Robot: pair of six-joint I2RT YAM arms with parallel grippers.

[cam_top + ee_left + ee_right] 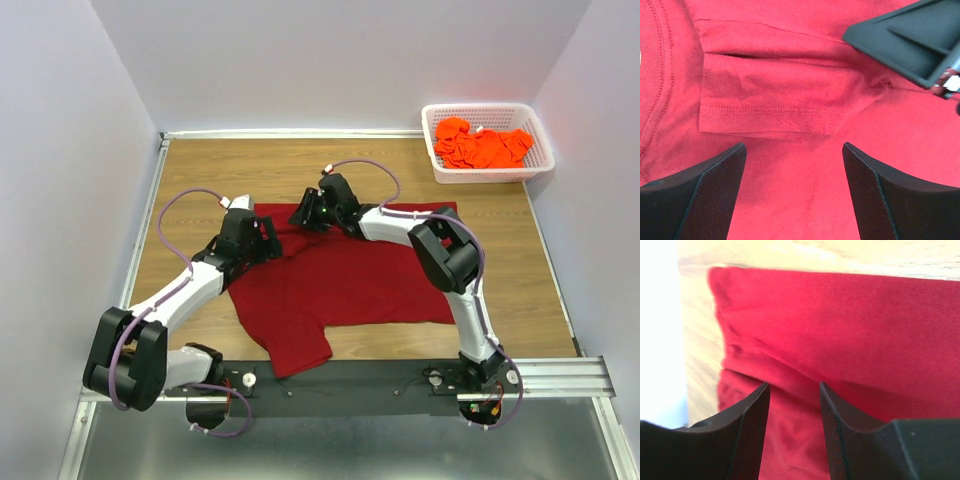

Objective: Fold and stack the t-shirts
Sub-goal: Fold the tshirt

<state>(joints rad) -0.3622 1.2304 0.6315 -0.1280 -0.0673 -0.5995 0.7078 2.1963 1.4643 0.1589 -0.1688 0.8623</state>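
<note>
Where table [250, 170] ends, basket [490, 174], orange t-shirts [483, 146] inside

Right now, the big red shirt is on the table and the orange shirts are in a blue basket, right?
The basket is white, not blue; the top view shows it. The big red shirt is on the table and the orange shirts are in that basket.

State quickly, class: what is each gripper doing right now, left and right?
Left gripper: jaws wide open over the dark red soft cloth t-shirt, holding nothing.
Right gripper: jaws partly open at that shirt's edge, nothing gripped.
</note>
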